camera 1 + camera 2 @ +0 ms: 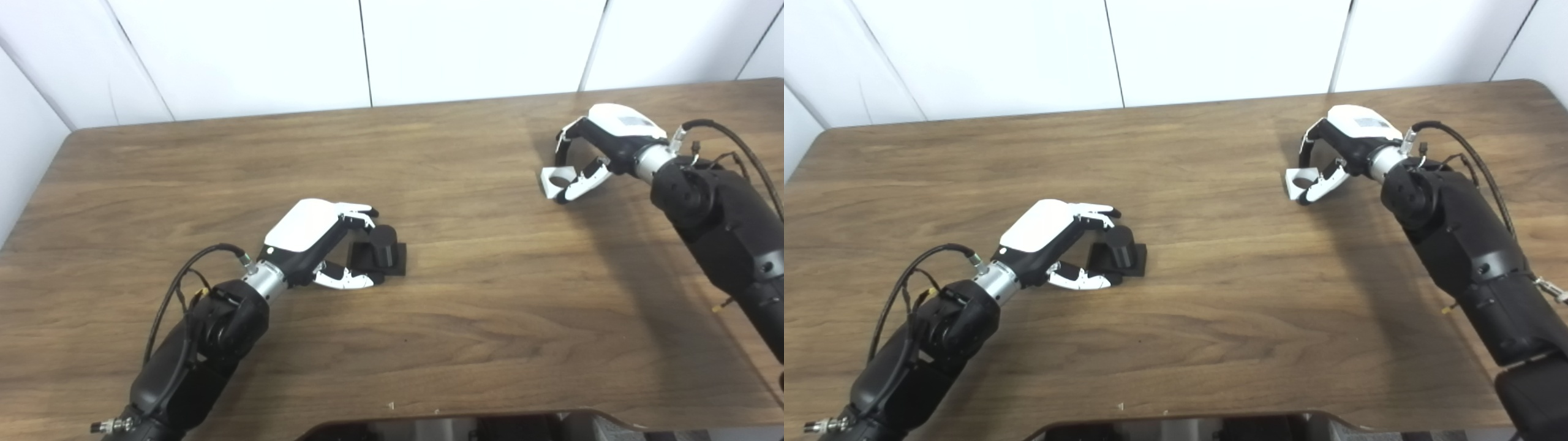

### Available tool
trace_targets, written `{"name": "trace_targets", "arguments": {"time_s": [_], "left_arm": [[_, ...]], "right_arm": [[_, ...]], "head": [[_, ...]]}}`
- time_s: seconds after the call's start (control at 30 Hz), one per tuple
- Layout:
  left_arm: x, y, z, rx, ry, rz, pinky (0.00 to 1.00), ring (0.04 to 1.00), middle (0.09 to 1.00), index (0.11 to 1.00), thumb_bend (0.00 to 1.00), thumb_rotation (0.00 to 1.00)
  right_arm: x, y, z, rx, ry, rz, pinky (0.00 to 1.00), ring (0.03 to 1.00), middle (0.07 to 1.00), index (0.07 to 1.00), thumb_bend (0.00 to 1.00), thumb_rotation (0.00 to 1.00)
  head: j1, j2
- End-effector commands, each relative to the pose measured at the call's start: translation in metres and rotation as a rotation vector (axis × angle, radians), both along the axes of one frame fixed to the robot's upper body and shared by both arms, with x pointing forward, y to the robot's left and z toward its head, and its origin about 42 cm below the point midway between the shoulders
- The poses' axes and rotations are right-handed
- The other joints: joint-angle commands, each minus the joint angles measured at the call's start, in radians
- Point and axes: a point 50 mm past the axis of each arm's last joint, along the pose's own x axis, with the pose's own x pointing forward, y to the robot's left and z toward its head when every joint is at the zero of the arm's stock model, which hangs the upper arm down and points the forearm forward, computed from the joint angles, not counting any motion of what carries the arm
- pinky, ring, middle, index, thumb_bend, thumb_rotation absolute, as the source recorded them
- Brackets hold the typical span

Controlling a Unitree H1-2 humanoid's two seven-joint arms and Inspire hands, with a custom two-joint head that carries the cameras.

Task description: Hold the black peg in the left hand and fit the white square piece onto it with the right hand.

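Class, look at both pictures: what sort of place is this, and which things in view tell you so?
Probably a robotics lab or test bench. A bare wooden table stands against plain white wall panels, and the only items on it are a black peg and a white square piece, each at a robot hand.

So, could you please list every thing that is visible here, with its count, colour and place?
black peg: one, black, a short cylinder on a square base, on the table left of centre, at the left hand's fingertips.
white square piece: one, white with a round hole, toward the far right of the table, between the right hand's fingers and thumb.
table: one, brown wood grain, fills most of the view.
wall panels: white, behind the table's far edge.
left hand: one, white and black, fingers curled around the peg; a firm grasp cannot be confirmed.
right hand: one, white and black, closing on the white piece.
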Motion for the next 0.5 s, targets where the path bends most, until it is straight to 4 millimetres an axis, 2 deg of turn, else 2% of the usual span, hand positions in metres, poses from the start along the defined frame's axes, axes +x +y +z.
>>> {"name": "trace_targets", "arguments": {"time_s": [0.0, 0.47], "left_arm": [[-0.014, 0.042, -0.031, 0.190, 0.138, 0.091, 0.82, 0.846, 0.849, 0.567, 0.81, 0.26], [-0.012, 0.038, -0.031, 0.182, 0.135, 0.083, 0.81, 0.837, 0.846, 0.565, 0.82, 0.25]], "right_arm": [[0.004, -0.010, 0.014, -0.065, -0.057, -0.019, 0.82, 0.839, 0.802, 0.489, 0.52, 0.15], [-0.008, -0.018, 0.008, 0.002, -0.139, -0.055, 0.85, 0.846, 0.775, 0.483, 0.52, 0.14]], "head": [[-0.002, 0.002], [0.003, 0.005]]}}
